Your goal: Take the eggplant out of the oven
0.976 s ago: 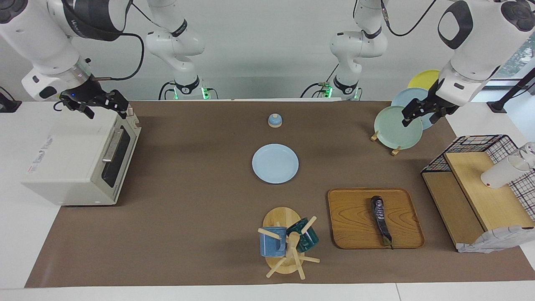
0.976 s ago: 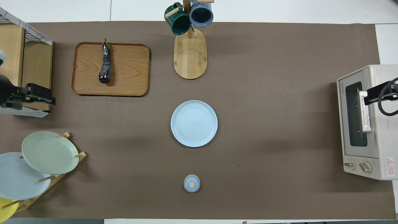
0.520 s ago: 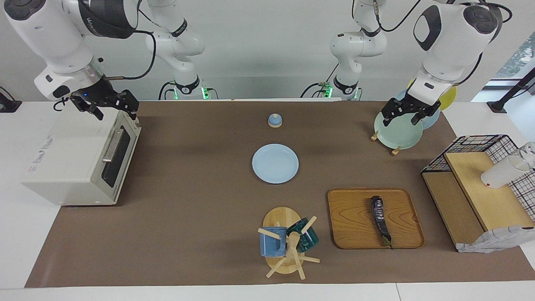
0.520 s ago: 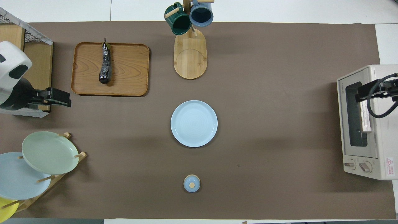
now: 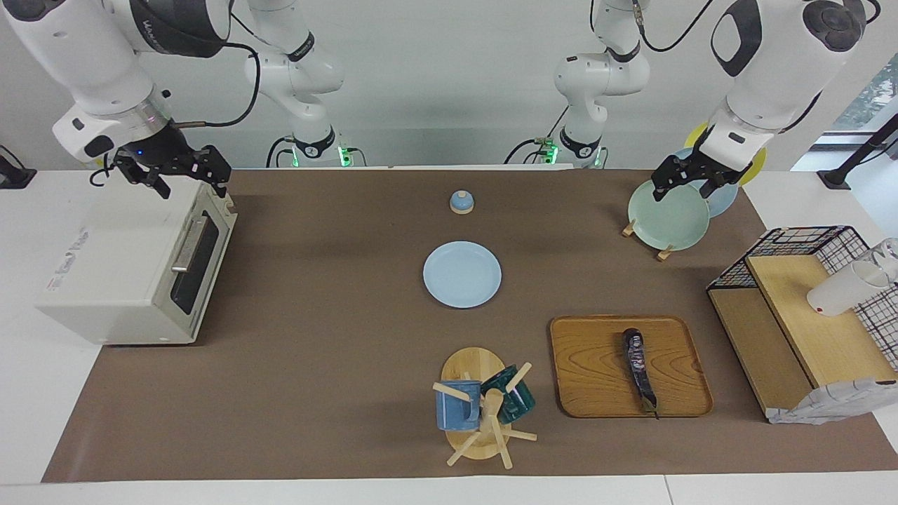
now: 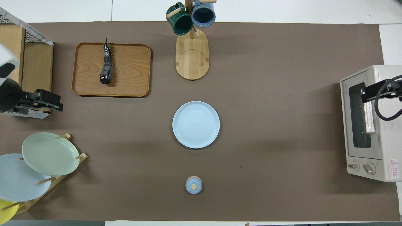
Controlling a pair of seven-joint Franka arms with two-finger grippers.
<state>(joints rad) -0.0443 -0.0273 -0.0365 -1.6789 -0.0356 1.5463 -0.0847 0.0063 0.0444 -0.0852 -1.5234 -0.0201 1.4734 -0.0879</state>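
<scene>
The eggplant, long, dark and glossy, lies on a wooden tray, well away from the oven. The cream-white oven stands at the right arm's end of the table with its dark glass door shut. My right gripper hangs open over the oven's top edge by the door, holding nothing. My left gripper is open and empty, up in the air between the plate rack and the wooden shelf at the left arm's end.
A pale blue plate lies mid-table, with a small blue lid nearer to the robots. A mug tree stands beside the tray. A plate rack and a wooden shelf with wire basket occupy the left arm's end.
The left gripper has shifted a little toward the table's middle. The right gripper has edged toward the oven's door edge. The eggplant has not moved.
</scene>
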